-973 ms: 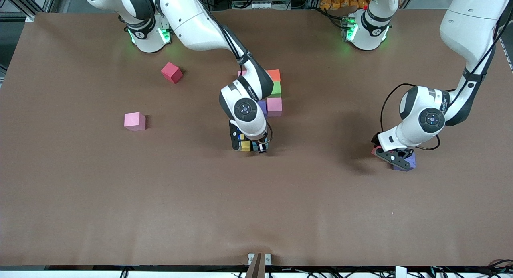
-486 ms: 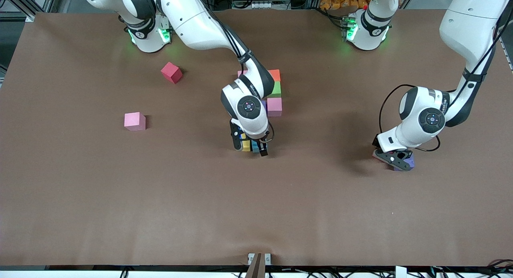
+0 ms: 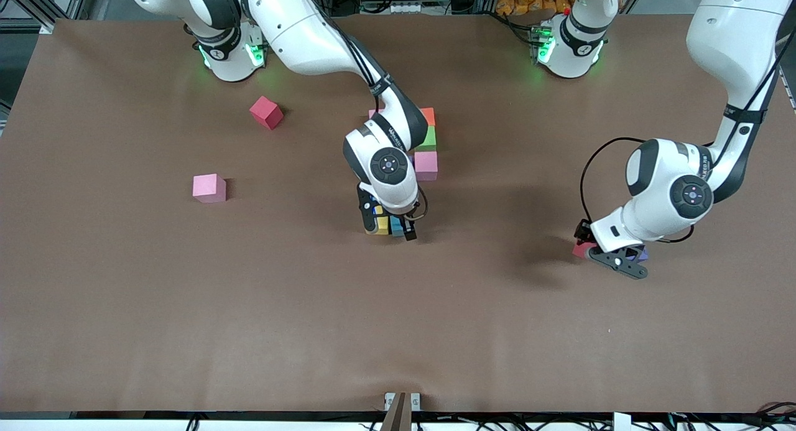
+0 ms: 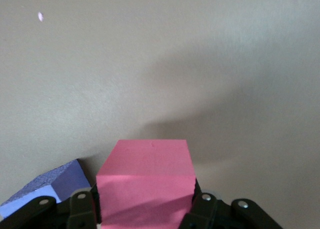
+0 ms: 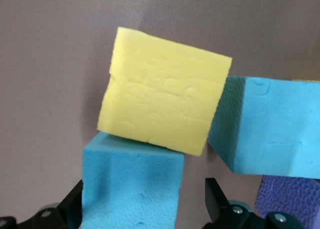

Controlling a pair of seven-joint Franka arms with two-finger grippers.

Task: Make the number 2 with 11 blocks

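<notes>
From the front, the partly built number 2 (image 3: pixel 407 163) sits mid-table: an orange foam cube (image 3: pixel 426 115), a green one (image 3: pixel 428 139) and a pink one (image 3: pixel 426 165) run toward the camera, with the right gripper (image 3: pixel 390 227) low over the digit's nearest row, probably seating a cube there. Two spare cubes, a red foam cube (image 3: pixel 266 112) and a loose pink foam cube (image 3: pixel 209 188), lie toward the right arm's end. The left gripper (image 3: pixel 612 258) hangs low toward the left arm's end, holding a red-pink foam cube (image 3: pixel 582 250). The left wrist view shows what the arm hides from the front: fingers closed on that cube's sides, a purple foam cube (image 4: pixel 47 186) just beside. The right wrist view shows fingers (image 5: pixel 216 199) flanking a light blue foam cube (image 5: pixel 131 186), open and not gripping it, beside a yellow foam cube (image 5: pixel 162 106) and another light blue cube (image 5: pixel 265 126).
</notes>
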